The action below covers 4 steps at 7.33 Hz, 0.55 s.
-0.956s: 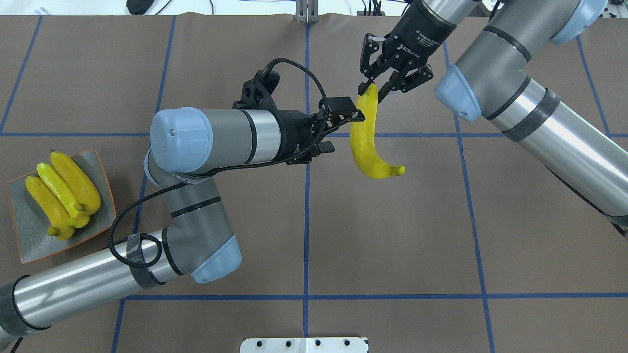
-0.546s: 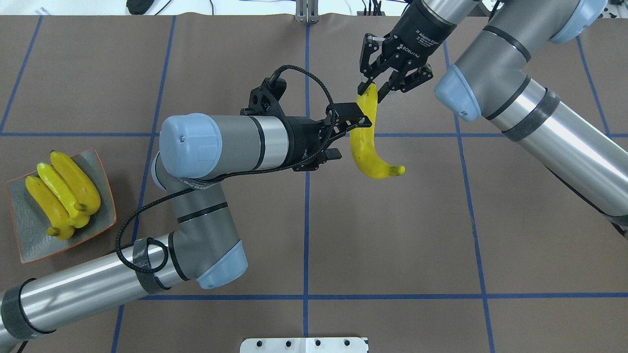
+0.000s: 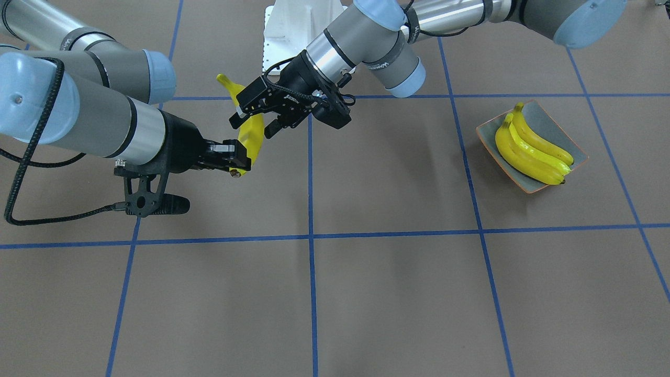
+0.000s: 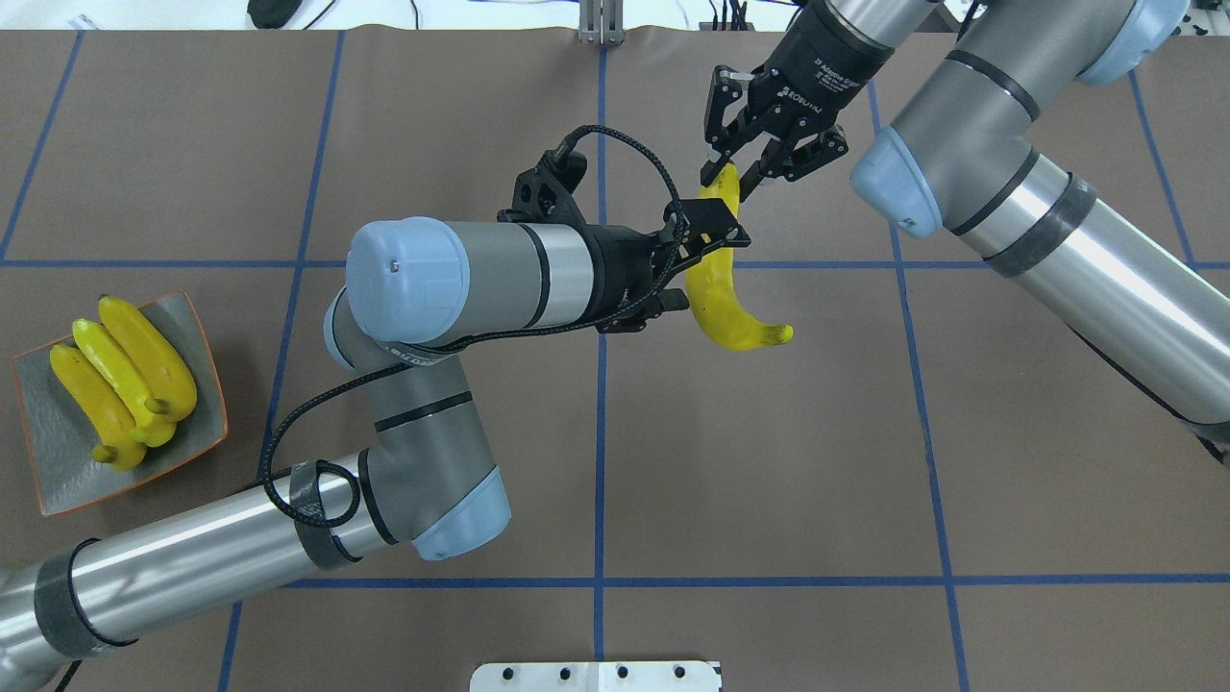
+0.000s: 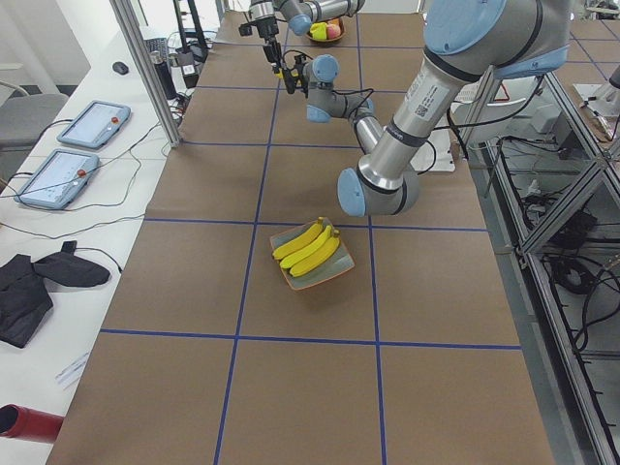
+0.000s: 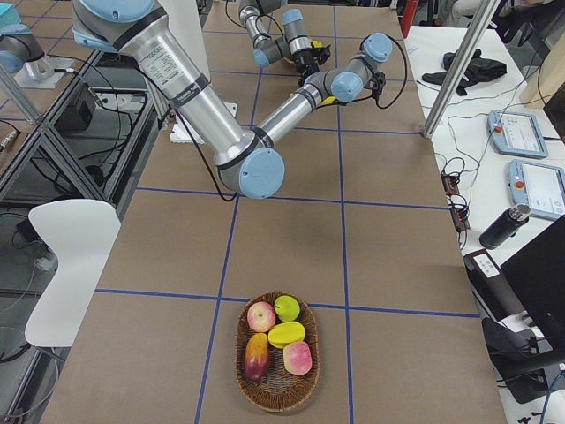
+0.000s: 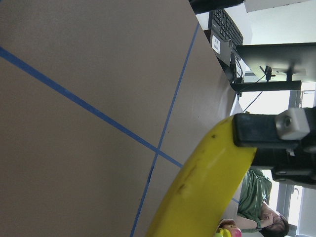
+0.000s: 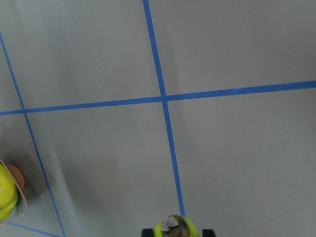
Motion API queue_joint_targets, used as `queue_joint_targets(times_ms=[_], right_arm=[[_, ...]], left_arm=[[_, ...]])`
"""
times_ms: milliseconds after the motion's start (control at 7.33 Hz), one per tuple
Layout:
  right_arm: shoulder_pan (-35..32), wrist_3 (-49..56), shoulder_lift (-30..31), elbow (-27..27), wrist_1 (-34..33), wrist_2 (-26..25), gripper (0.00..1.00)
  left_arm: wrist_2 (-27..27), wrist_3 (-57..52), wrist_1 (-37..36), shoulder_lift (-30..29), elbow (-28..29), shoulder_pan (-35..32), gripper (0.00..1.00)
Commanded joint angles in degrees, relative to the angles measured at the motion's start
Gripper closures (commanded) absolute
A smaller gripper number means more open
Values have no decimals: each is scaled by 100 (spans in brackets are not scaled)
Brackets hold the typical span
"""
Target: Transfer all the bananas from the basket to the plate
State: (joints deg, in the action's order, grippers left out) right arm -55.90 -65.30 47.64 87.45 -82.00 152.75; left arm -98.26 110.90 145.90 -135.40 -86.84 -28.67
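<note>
Yellow glossy curved banana (image 4: 727,308) clamped by right pincer (image 4: 730,178) (blossom end); left pincer (image 4: 709,266) wide, straddling.

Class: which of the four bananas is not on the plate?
The banana held in the air, its tip pinched by the right end effector; the other three lie together on the plate.

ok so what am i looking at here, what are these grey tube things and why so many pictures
They are two robot arms at a brown table. The same moment is shot from above, from the front, from each table end, and from a camera on each wrist. The right hand grips one banana by its end in the air; the open left hand straddles its middle. Three bananas lie on the plate. A basket holds other fruit.
</note>
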Motion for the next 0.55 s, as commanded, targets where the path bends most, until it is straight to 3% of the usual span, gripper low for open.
queue_joint_targets(times_ms=[0, 410], right_arm=[[0, 0, 9, 9, 0, 0, 100], [0, -17, 9, 26, 0, 0, 100]], left_arm=[[0, -7, 0, -4, 44, 2, 9], [0, 2, 0, -30, 62, 2, 24]])
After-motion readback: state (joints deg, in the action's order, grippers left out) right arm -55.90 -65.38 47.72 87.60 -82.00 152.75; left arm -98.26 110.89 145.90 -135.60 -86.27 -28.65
